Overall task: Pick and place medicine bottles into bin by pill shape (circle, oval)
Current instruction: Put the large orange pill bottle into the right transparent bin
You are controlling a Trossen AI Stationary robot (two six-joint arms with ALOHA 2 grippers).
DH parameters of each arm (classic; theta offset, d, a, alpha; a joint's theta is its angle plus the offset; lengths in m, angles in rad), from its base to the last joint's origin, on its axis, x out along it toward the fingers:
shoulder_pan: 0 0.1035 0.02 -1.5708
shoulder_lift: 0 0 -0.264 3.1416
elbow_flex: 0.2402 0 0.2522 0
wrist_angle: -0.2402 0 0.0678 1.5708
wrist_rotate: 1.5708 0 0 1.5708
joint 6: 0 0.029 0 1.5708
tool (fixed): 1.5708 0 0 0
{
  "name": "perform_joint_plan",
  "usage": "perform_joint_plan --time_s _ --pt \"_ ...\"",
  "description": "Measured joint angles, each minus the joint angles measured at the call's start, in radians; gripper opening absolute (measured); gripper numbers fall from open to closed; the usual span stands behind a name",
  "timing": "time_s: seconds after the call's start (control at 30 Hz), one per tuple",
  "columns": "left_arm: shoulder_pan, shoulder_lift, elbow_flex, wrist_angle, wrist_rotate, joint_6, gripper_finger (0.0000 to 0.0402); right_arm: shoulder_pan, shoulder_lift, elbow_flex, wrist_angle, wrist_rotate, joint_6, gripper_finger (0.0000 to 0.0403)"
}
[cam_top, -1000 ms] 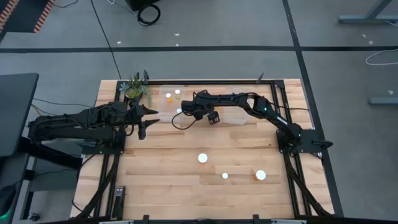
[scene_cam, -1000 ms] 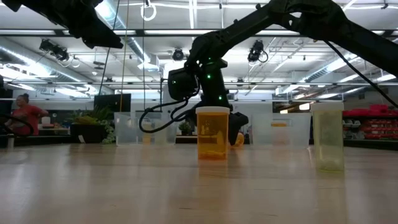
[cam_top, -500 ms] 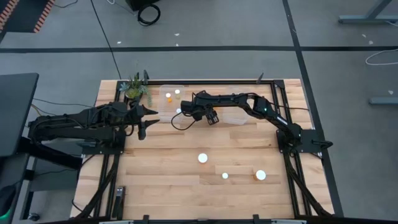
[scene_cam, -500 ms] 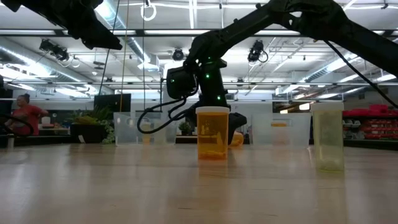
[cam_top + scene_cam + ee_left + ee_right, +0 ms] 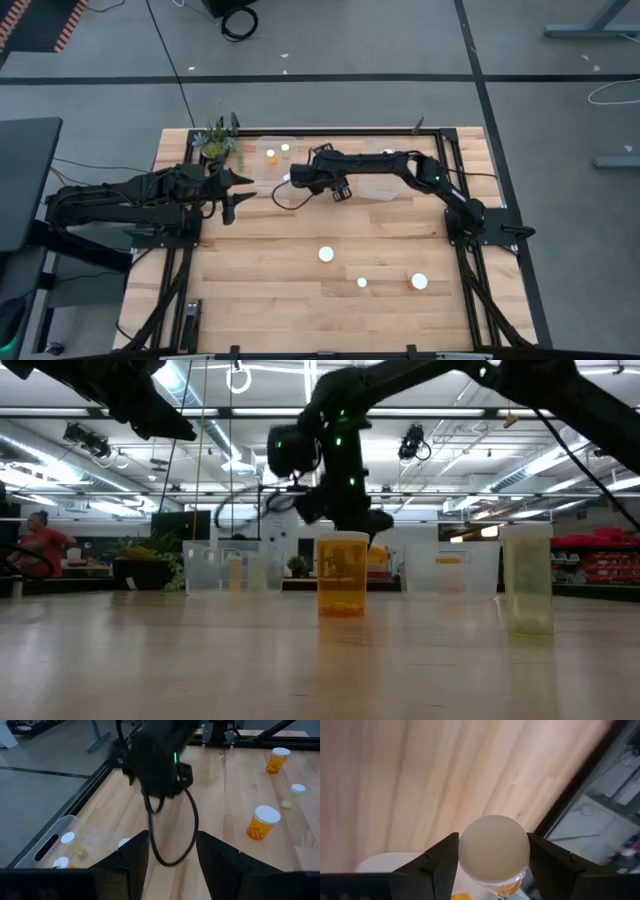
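Observation:
My right gripper [image 5: 340,191] hangs above the table's far middle, between two clear bins, shut on a small amber bottle with a white cap [image 5: 494,848]. It also shows in the low view [image 5: 350,525]. Three more white-capped bottles stand on the table: one at mid-table [image 5: 326,254] and two nearer the front [image 5: 362,283] [image 5: 419,282]. My left gripper [image 5: 228,197] waits open and empty at the table's left; its fingers [image 5: 137,857] show in its wrist view. My right gripper pinches the bottle between its two fingers, one finger [image 5: 440,865] on each side of the body just below the cap [image 5: 494,845]. The fingers come from above and the cap faces the wrist camera. The bottle is upright and lifted clear of the table.
A clear bin [image 5: 262,168] at the far left-middle holds a few bottles; it also shows in the left wrist view [image 5: 50,845]. A second clear bin [image 5: 385,188] lies to its right. A small potted plant [image 5: 216,142] stands at the far left corner. A person shows far off [image 5: 40,545].
My right gripper has closed on its bottle and risen from near the table top with it, which is now lifted clear. It has also shifted slightly toward the table's left.

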Motion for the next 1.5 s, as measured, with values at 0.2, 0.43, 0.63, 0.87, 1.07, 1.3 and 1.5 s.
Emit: perform_joint_plan --time_s 0.2,0.43,0.63,0.87,1.07,1.3,1.5 --pt "0.000 0.000 0.000 0.000 0.000 -0.001 0.0172 -0.027 -0.150 -0.022 0.031 -0.134 0.149 0.0224" --pt "0.000 0.000 0.000 -0.001 0.000 -0.002 0.0172 -0.046 -0.352 -0.183 0.094 -0.159 0.276 0.0224" --pt "0.000 0.000 0.000 0.002 0.000 -0.002 0.0172 -0.047 -0.588 -0.513 0.301 -0.176 0.370 0.0224" --pt "0.000 0.000 0.000 0.025 0.000 -0.002 0.0172 -0.073 -0.846 -0.885 0.629 -0.187 0.478 0.0224" --pt "0.000 0.000 0.000 0.026 0.000 -0.002 0.0172 -0.149 -0.996 -1.142 0.884 -0.315 0.567 0.0224" --pt "0.000 0.000 0.000 0.026 0.000 -0.001 0.0172 -0.222 -1.040 -1.343 1.065 -0.444 0.621 0.0224" --pt "0.000 0.000 0.000 0.026 0.000 0.000 0.0172 -0.249 -1.040 -1.383 1.068 -0.450 0.643 0.0229"
